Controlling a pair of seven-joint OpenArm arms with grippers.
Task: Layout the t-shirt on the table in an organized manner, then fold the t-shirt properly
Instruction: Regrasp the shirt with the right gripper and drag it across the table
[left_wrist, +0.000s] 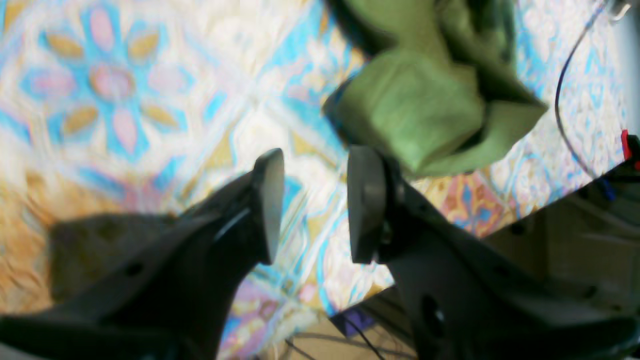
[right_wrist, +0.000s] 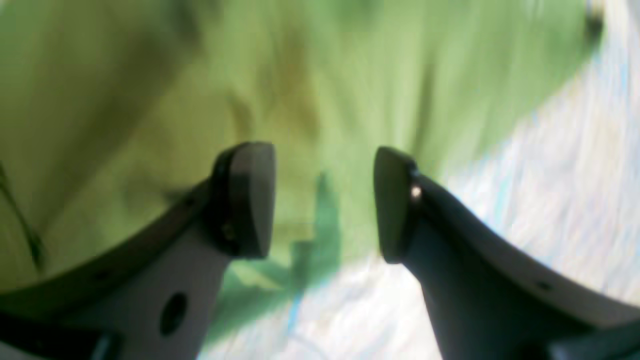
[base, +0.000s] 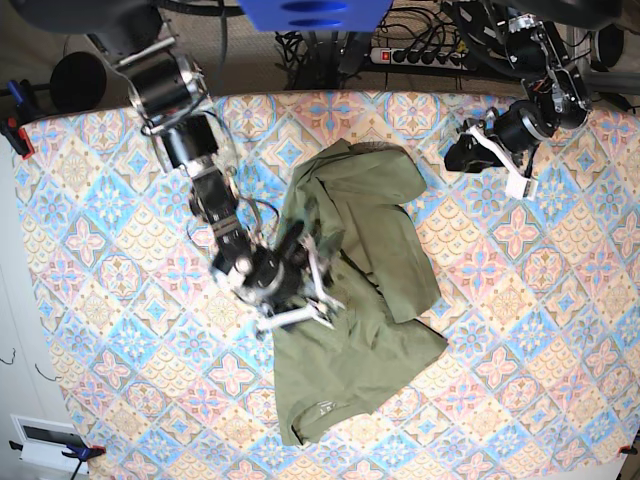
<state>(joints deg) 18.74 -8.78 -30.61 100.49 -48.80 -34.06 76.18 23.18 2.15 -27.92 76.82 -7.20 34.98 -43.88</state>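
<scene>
Olive-green t-shirt (base: 350, 300) sprawled near the middle of the patterned table (base: 520, 300), long axis running from about 12 o'clock to 6 o'clock in the base view. One end bunched and folded over toward the far edge, the other spread flat toward the near edge, a small pale mark close to the near hem. Right gripper (base: 305, 285) reaching in from 10 o'clock, arm stretched low across the table, jaws parted and empty over the shirt's left edge; in its wrist view, green cloth showing between the pads (right_wrist: 250, 200), nothing pinched. Left gripper (base: 490, 150) raised at 1 o'clock, well apart from the shirt, jaws parted with only patterned cloth visible in the gap (left_wrist: 315, 210).
</scene>
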